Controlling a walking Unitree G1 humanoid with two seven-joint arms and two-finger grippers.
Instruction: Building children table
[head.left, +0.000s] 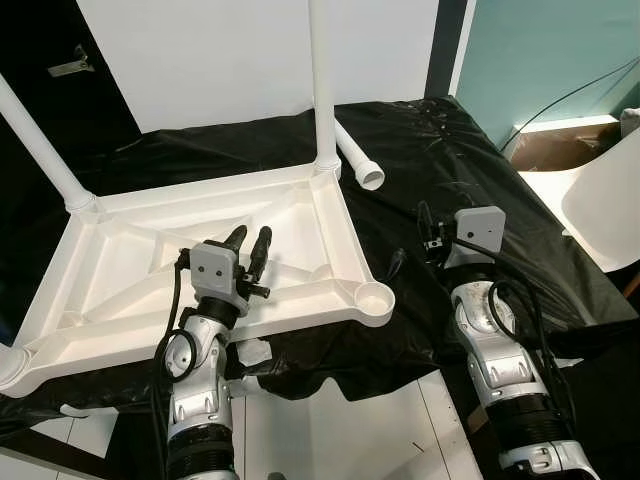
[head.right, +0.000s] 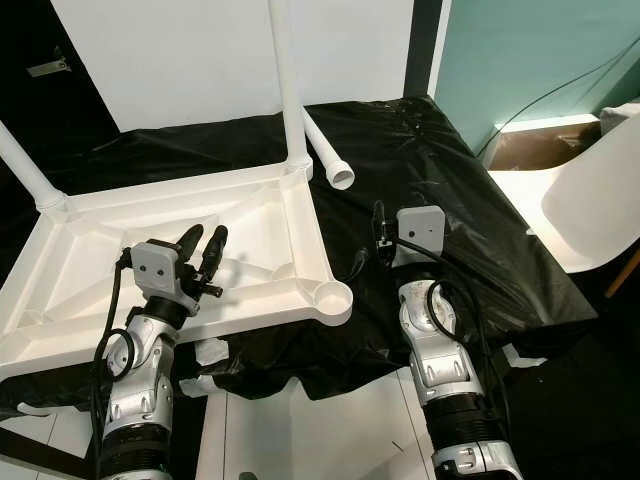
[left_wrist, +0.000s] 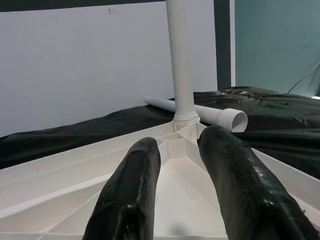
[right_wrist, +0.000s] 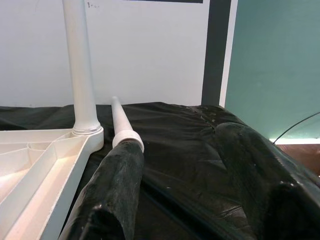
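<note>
The white plastic tabletop (head.left: 120, 215) lies upside down on a surface covered in black sheeting (head.left: 450, 150). One white leg (head.left: 322, 80) stands in its far right corner socket, and another leg (head.left: 40, 140) stands at the far left corner. A third, loose leg (head.left: 355, 160) lies on the sheeting just beyond that far right corner. The near right corner socket (head.left: 375, 298) holds nothing. My left gripper (head.left: 250, 248) hovers open over the tabletop's ribbed underside near its front edge. My right gripper (head.left: 410, 240) is open and low over the sheeting, right of the tabletop, pointing toward the loose leg (right_wrist: 120, 120).
A white chair (head.left: 600, 210) stands at the right past the covered surface's edge, with a brown box (head.left: 560, 150) and a cable behind it. A white wall panel (head.left: 200, 50) backs the scene. White floor tiles (head.left: 350, 430) lie under my arms.
</note>
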